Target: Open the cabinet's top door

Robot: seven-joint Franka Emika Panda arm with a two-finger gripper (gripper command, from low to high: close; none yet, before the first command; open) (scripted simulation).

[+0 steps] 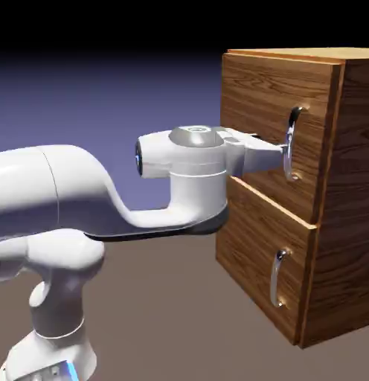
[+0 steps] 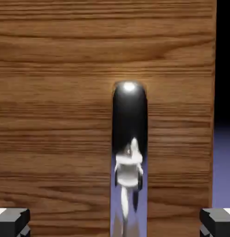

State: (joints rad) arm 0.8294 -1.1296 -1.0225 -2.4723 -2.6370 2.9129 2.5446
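Between its wide-open fingers, the end effector [image 2: 115, 223] is lining up with the upright handle [image 2: 129, 120] of the top door [image 1: 277, 123], directly ahead.

The cabinet [image 1: 353, 149] looks like wood, reddish-brown with dark streaky grain and a soft sheen. On its front, the top door [image 1: 247, 97] shows the same grained wood, smooth-looking, running in fine bands behind its handle [image 1: 291, 145], which is glossy, mirror-like metal. Below that door, the lower panel [image 1: 254, 231] is matching wood, its handle [image 1: 275, 279] shiny silvery metal. Beside the cabinet, the arm [image 1: 68, 182] has a smooth, glossy white shell, like plastic.
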